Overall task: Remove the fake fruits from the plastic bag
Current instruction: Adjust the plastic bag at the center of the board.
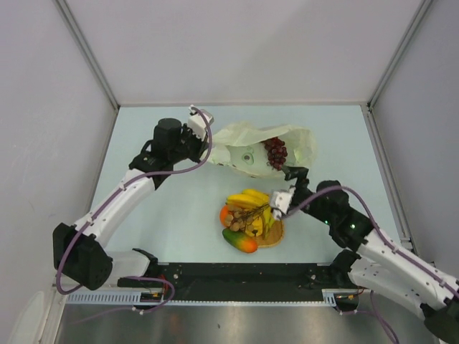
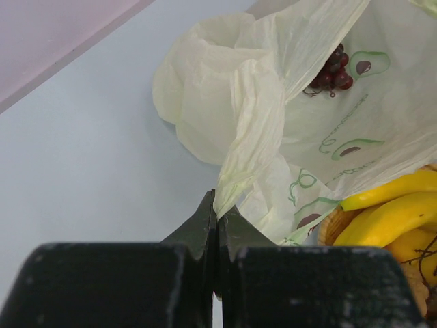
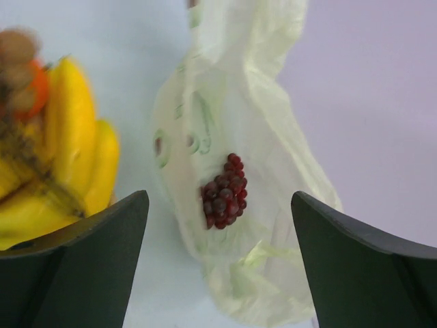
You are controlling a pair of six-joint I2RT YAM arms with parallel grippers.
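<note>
Bare table [image 1: 188, 215] left of plastic bag [image 1: 240, 147]; fruit pile [image 1: 249, 213] near the grapes [image 1: 275, 151], seemingly unobstructed above.

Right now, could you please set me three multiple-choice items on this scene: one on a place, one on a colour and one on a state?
1. Where do the grapes lie?
A. on the woven mat
B. inside the plastic bag
C. held in the right gripper

2. What colour is the bag?
A. pale yellow-green
B. blue
C. black

3. How does the left gripper stand?
A. open over the mat
B. shut on a fold of the bag
C. shut on the grapes

Key:
1 B, they rest inside the bag, off the mat, and the right gripper is open and empty.
2 A, the crinkled film is pale yellow-green in all three views.
3 B, its fingers meet with bag film pinched between them.
</note>
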